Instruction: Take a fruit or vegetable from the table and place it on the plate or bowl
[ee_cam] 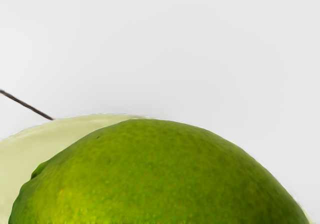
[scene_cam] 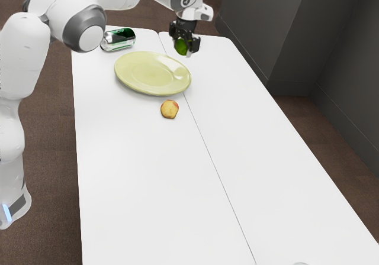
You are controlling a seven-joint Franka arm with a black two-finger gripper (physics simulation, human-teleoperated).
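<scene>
Our pincer [scene_cam: 184,47] is clamped on the lime [scene_cam: 180,45], which hangs above the desk [scene_cam: 266,158] just beside the plate's [scene_cam: 142,76] far rim. The plate lies toward the exterior view's left, so we judge a short carry that way.

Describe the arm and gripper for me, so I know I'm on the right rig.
The arm is glossy white, with rounded tubular links and grey joint caps. Its two-finger gripper is black and boxy. A small blue light glows on the base.
</scene>
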